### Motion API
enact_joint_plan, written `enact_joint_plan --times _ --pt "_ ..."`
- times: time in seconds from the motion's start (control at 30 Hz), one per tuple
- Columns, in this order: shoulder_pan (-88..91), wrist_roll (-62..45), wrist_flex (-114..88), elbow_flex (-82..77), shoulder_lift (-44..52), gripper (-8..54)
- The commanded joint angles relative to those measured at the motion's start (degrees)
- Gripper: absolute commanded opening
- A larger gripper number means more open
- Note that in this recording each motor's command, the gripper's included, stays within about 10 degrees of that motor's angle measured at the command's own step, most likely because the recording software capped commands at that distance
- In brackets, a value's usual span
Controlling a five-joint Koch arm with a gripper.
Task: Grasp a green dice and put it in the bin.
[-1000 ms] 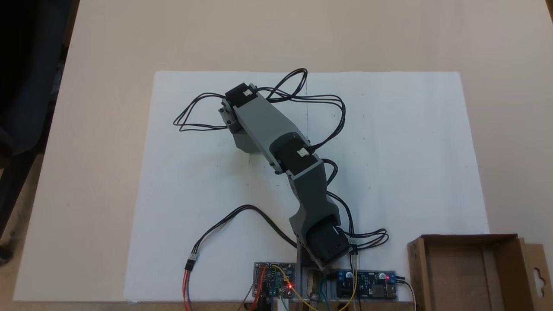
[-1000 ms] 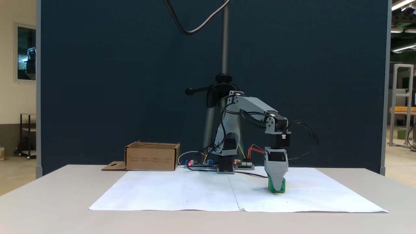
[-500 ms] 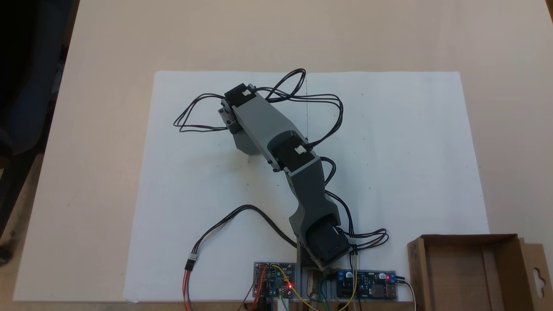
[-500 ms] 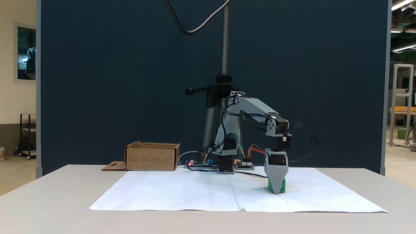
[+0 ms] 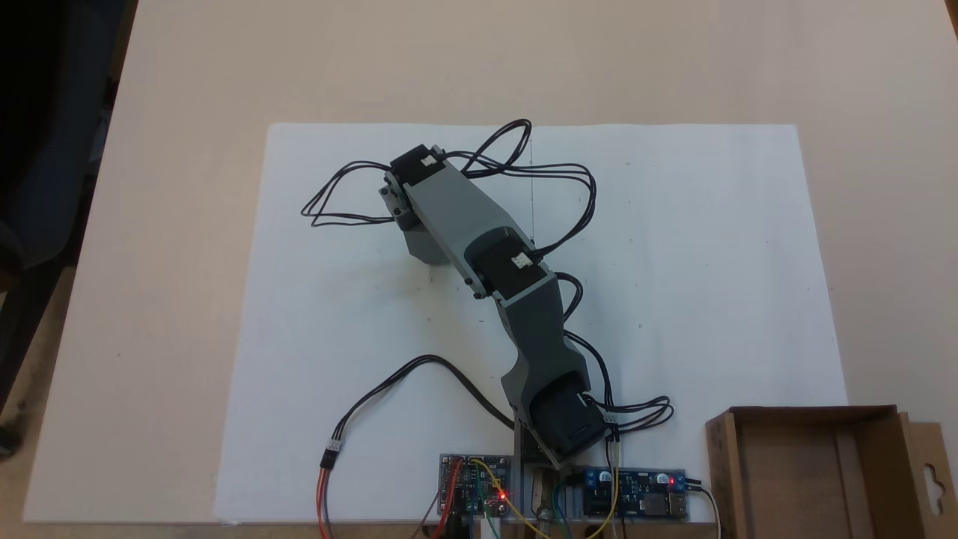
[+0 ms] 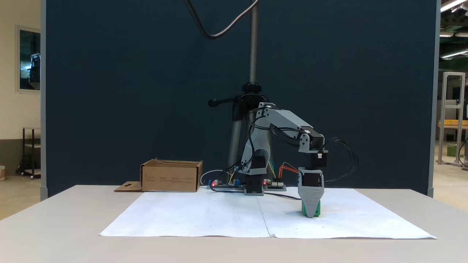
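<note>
Gripper point(image 6: 310, 215): pointing straight down, tip at the paper; jaw state cannot be told.
Green dice point(image 6: 317, 209): on the paper, partly covered by the gripper in a fixed view, edges showing either side.

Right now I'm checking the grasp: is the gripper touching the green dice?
Cannot tell. In a fixed view the gripper overlaps the green dice from the front; whether they touch does not show.

Grey arm point(image 5: 479, 254) stretched over white paper point(image 5: 711, 262); cardboard bin point(image 5: 819, 471) lower right, seemingly empty.

A white paper sheet point(image 5: 673, 299) covers the beige table point(image 5: 187, 90) (two circuit boards point(image 5: 636, 501) at its edge).
</note>
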State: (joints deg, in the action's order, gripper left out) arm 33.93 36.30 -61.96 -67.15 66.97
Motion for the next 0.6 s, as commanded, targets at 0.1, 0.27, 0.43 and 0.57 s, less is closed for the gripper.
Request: enact_joint_plan --times 0.1,0.27,0.43,0.57 --pt "0.35 1.14 0.44 -0.79 0.62 11.5" --pt "-1.41 -1.05 -1.41 -0.53 7.47 11.5" --pt "-2.11 -2.29 -8.17 5.71 9.67 11.5" --pt "-2.11 -2.29 -25.4 24.59 9.76 11.5"
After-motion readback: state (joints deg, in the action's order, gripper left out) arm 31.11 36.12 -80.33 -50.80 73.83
